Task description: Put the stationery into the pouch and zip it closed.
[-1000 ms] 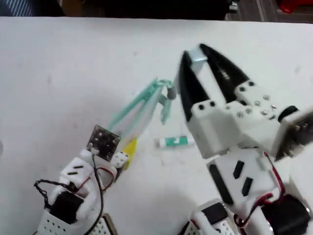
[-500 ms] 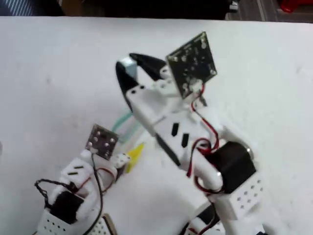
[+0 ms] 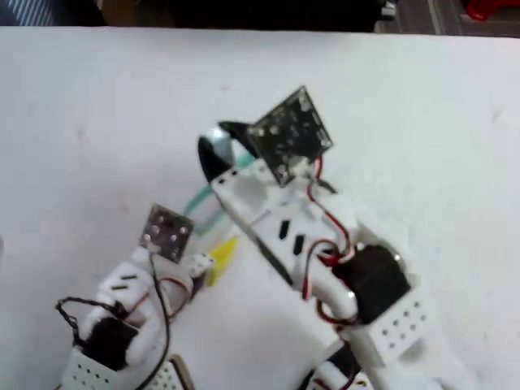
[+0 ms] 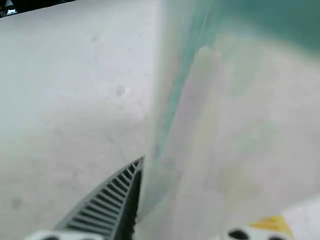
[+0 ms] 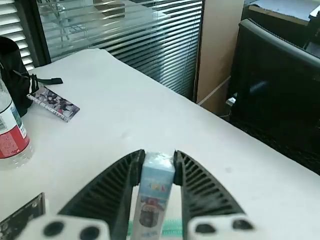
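My right gripper (image 3: 218, 146) hangs over the teal-edged translucent pouch (image 3: 201, 200), shut on a small pale-blue eraser (image 3: 214, 136). In the right wrist view the eraser (image 5: 155, 195) stands upright between the black ribbed fingers (image 5: 112, 190), with the gripper (image 5: 158, 156) closed against its sides. My left gripper (image 3: 216, 258) sits at the pouch's near end with its black fingers (image 3: 222, 256) on it. Seen from the left wrist, the pouch (image 4: 225, 125) lies right in front of the gripper (image 4: 200, 205), hiding one of its ribbed fingers.
The white table (image 3: 97, 106) stretches wide to the left and back. A plastic bottle (image 5: 11, 135), a black bag (image 5: 12, 65) and a printed card (image 5: 52, 102) stand far off on the table in the right wrist view. The right arm covers the table's middle.
The right arm has swung left with the eraser, from beside the pouch to above it, then dipped slightly. It now covers a green-and-white stick seen earlier. The left arm has kept still.
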